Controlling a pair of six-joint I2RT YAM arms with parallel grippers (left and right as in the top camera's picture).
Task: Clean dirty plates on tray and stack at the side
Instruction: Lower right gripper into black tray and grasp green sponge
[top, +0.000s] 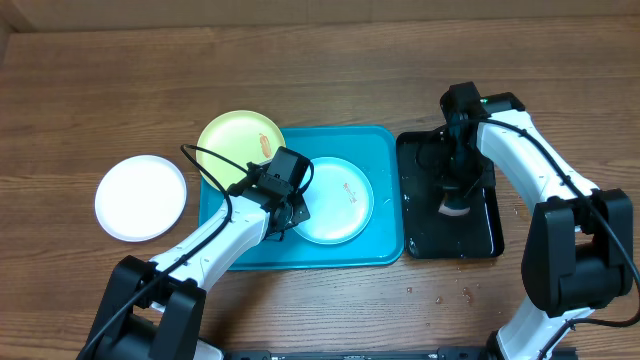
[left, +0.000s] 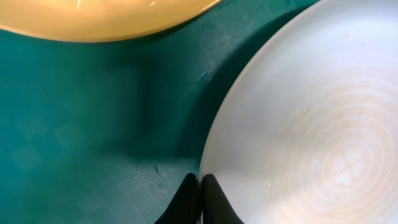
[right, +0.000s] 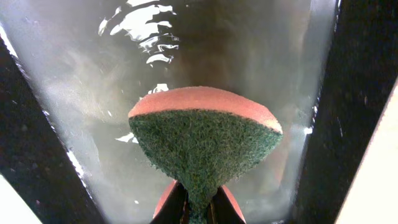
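Note:
The turquoise tray (top: 250, 245) holds a light blue plate (top: 340, 205) with faint orange specks. A lime green plate (top: 232, 138) with an orange-red smear overlaps the tray's far left corner. A white plate (top: 140, 197) lies on the table to the left. My left gripper (top: 293, 212) is down at the blue plate's left rim. In the left wrist view the gripper (left: 200, 183) is shut, with the blue plate's (left: 311, 124) edge running between its fingers, over the tray floor (left: 93, 124). My right gripper (top: 455, 198) is shut on a green and orange sponge (right: 205, 137).
A glossy black tray (top: 480, 235) stands right of the turquoise one. It holds cloudy water (right: 186, 56), and the sponge hangs over it. Water drops dot the table near the front right (top: 450, 295). The green plate's rim (left: 93, 18) fills the top of the left wrist view.

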